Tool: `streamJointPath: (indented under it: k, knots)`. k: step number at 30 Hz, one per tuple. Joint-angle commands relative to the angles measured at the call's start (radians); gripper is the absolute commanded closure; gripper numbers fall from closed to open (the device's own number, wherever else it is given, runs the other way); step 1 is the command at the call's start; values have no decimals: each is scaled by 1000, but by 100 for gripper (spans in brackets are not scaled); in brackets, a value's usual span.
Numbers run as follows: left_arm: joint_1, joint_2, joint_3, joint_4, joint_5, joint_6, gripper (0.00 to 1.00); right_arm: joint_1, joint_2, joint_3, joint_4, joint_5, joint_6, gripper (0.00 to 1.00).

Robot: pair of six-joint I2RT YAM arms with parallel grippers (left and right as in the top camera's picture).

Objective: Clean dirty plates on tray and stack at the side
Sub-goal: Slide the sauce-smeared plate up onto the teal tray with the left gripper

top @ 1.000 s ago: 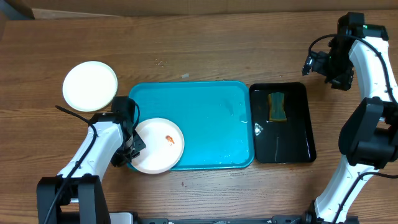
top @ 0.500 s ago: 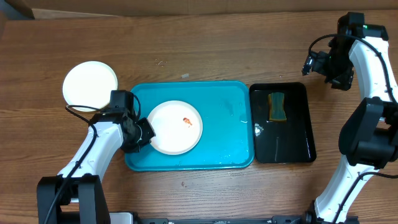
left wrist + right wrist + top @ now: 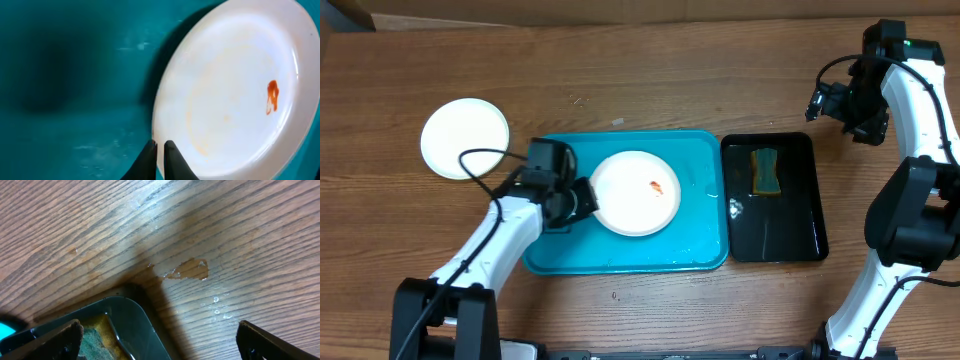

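A white plate [image 3: 636,193] with a small red-orange smear [image 3: 655,185] lies near the middle of the turquoise tray [image 3: 695,225]. My left gripper [image 3: 587,200] is shut on the plate's left rim. In the left wrist view the two dark fingertips [image 3: 160,148] pinch that rim, one finger on the plate [image 3: 230,90] and one outside it over the tray [image 3: 65,75]. Another pale plate [image 3: 465,138] rests on the table, left of the tray. My right gripper [image 3: 823,104] hangs wide open above the table, beyond the black tray's far right corner, holding nothing.
A smaller black tray [image 3: 790,235] holding water and a yellow-green sponge [image 3: 765,170] stands right of the turquoise tray. The right wrist view shows its corner [image 3: 130,325], the sponge [image 3: 92,340] and water drops [image 3: 187,270] on the wood.
My left gripper has moved the smeared plate to the right, from the tray's front left corner to near its middle. The right arm has not moved.
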Motion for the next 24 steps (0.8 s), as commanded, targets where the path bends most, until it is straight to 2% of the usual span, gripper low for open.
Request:
streamJointPath:
  k: [1,3,5,9,11,15,21,24]
  knots:
    - [-45,5,-3,26,-7,3,90,-3,-6,19,3,-2,7,0]
    - [-59,5,-3,26,-54,-20,87,-3,-6,19,3,-2,7,0]
    - [-64,5,-3,26,-78,-23,76,-3,-6,19,2,-2,7,0]
    - [-62,5,-2,23,-91,-23,63,-3,-6,19,2,-2,8,0]
    - [-62,5,2,24,-95,-21,64,-3,-6,19,2,-2,7,0]
    - [-63,5,2,25,-97,-9,71,-3,-6,19,2,-2,7,0]
    - [-64,5,4,26,-134,1,72,-3,-6,19,2,-2,8,0]
    - [-65,9,43,-27,-148,21,73,-3,-6,19,2,-2,7,0]
